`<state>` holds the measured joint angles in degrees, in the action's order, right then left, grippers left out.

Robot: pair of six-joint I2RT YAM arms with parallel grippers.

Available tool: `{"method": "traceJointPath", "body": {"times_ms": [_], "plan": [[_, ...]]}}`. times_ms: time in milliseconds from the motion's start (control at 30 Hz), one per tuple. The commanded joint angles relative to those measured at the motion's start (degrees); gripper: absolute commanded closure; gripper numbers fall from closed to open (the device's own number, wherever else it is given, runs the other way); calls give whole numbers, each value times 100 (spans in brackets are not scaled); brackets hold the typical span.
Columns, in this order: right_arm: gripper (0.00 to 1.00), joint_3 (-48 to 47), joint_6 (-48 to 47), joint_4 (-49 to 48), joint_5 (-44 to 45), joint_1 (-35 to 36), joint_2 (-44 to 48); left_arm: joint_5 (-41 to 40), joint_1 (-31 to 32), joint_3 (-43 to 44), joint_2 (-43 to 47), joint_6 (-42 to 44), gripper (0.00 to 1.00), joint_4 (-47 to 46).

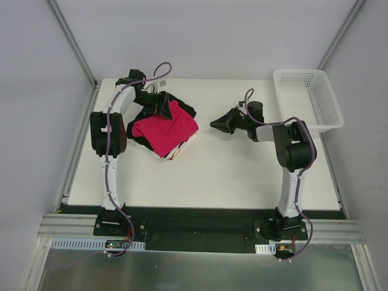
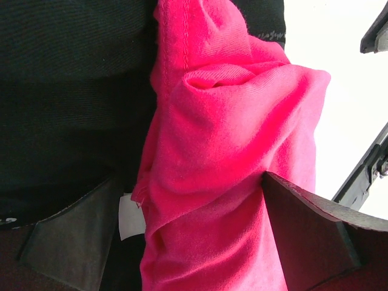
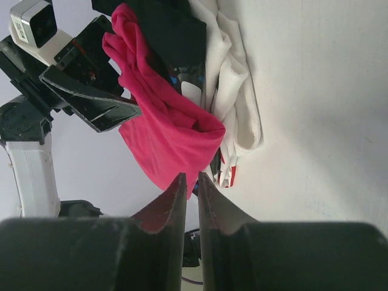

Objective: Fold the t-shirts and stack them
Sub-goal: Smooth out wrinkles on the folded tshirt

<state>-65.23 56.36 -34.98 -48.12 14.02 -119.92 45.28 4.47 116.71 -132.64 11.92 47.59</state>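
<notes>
While the L gripper point(image 1: 161, 104) gapes wide astride the crimson-pink tee point(image 1: 165, 128), topmost of the piled t-shirts point(image 1: 183, 143) (black, white beneath) at the table's point(image 1: 242, 176) left rear, the R gripper point(image 1: 215, 124) is just to their right. Its jaws are nearly closed, w/ nothing between.

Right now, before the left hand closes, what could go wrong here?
1. The open left hand straddles a bunched fold of the pink shirt lying on the black shirt; closing may pinch both layers and drag them together.
2. The right hand is away, holding nothing, so the pink shirt may lift crumpled.
</notes>
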Motion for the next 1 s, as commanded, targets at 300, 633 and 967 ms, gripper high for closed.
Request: {"method": "traceJointPath", "body": {"times_ms": [300,633,967], "plan": [[96,-16,130,-518,-145,66,-111,-238,133,-60,370,-41,28,294],[97,-60,191,-606,-154,110,-260,-520,124,133,537,-67,65,435],[99,-69,209,-615,-163,136,-330,-660,124,423,678,-23,100,602]]}}
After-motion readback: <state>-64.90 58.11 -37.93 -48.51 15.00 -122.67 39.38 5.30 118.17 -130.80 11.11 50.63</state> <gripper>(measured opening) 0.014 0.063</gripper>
